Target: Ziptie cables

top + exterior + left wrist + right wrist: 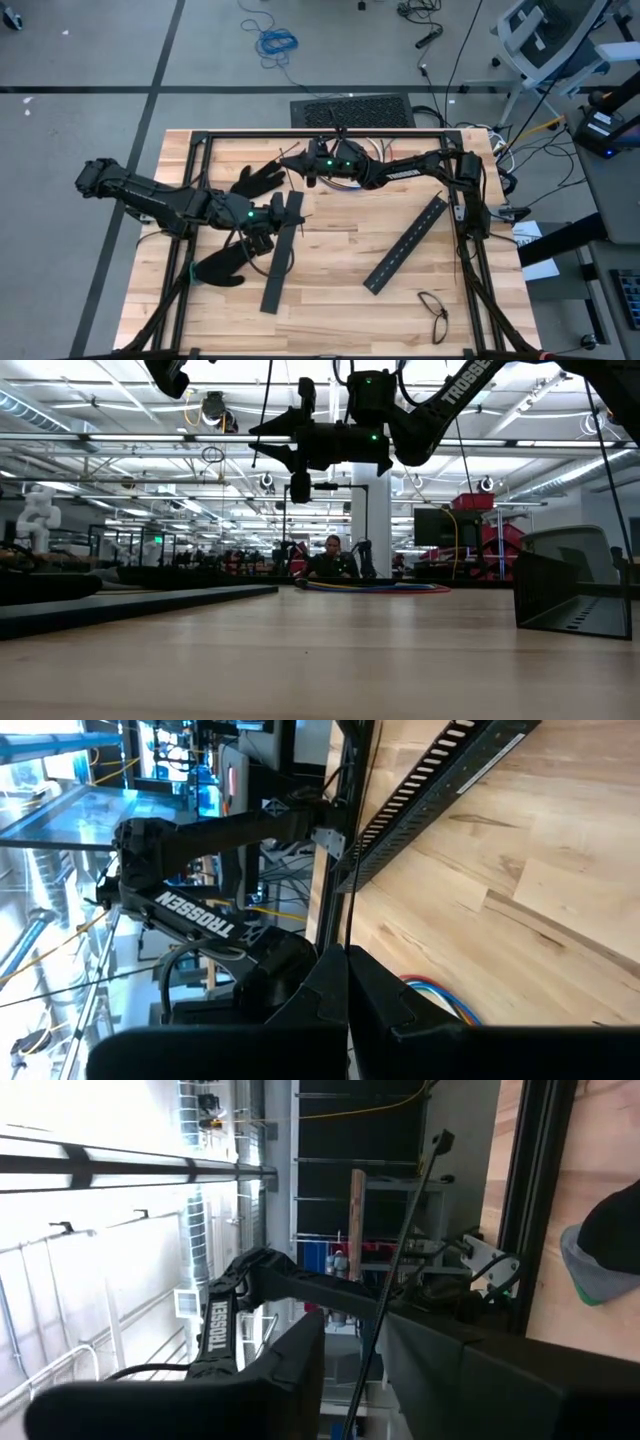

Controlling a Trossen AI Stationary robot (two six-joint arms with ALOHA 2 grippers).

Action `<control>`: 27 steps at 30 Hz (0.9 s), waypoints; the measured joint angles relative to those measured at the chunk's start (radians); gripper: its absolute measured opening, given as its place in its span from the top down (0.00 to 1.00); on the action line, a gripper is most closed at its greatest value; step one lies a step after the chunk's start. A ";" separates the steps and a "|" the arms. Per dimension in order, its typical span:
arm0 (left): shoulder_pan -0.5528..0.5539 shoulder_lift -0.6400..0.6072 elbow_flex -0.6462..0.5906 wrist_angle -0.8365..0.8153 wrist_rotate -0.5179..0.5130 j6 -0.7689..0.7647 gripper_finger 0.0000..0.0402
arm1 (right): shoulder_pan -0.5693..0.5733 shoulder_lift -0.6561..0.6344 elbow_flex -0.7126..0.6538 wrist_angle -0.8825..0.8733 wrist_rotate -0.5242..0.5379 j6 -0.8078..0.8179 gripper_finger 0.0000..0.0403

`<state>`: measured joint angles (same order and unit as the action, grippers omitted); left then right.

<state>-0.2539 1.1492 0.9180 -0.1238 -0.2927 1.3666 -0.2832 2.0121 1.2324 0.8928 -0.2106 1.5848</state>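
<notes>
- Right gripper [352,1342]: raised at table's 12 o'clock, fingers part open around a thin dark ziptie [400,1245].
- Left gripper [347,982]: at 9 o'clock, fingers pressed together.
- Cables [440,995]: on the table just beside right gripper.

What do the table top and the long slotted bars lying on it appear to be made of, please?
Table top: wood, pale butcher-block planks with visible grain, matte. Slotted bars: probably black plastic, though painted metal is possible; matte, with regular slots along the edge.
</notes>
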 joint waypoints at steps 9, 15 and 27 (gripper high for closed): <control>-0.004 0.000 0.000 0.004 0.000 -0.034 1.00 | -0.006 0.000 0.000 -0.001 -0.001 -0.004 0.81; -0.009 0.000 -0.001 0.006 -0.001 -0.050 1.00 | -0.005 0.000 -0.001 -0.001 -0.001 -0.011 0.81; -0.008 0.000 -0.001 0.006 -0.031 -0.053 1.00 | -0.005 -0.001 -0.001 0.000 -0.001 -0.022 0.97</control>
<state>-0.2615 1.1488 0.9173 -0.1181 -0.3237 1.3139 -0.2880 2.0113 1.2316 0.8925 -0.2116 1.5632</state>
